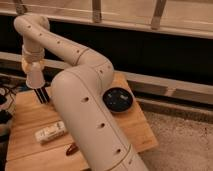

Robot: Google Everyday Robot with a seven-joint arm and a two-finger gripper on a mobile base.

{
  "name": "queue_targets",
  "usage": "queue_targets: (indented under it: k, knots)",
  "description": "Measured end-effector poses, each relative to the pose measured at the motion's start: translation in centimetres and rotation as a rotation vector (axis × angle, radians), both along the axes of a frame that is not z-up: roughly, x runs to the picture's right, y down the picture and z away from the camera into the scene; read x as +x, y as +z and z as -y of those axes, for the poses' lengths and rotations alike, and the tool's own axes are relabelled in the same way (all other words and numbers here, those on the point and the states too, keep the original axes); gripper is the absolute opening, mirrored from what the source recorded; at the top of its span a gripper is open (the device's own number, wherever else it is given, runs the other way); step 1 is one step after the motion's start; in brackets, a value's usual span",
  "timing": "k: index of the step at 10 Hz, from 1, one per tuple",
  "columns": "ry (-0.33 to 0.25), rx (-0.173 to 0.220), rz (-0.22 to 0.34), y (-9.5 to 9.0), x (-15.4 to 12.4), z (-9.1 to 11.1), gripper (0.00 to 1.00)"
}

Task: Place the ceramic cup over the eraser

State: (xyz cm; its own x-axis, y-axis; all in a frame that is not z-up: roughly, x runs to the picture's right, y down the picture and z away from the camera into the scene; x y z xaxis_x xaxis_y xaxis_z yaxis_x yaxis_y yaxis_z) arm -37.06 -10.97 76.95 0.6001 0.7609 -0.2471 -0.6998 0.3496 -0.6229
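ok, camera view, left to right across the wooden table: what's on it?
eraser → small reddish-brown object → dark bowl. The gripper hangs over the table's far-left part, beyond the eraser, overlapping it sideways, so unranked.

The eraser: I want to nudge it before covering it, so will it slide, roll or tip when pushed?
The eraser lies flat on the wooden table, so it would probably slide or pivot rather than roll or tip. Small and blocky, it is likely light. The gripper is toward the table's far edge, apart from it.
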Motion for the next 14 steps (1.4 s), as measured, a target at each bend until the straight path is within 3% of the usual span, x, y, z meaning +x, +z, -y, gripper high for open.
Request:
queue_targets:
  k: [14]
  knots:
    - [0.02,-0.069,0.028,2.8,1.0,-1.1,0.0]
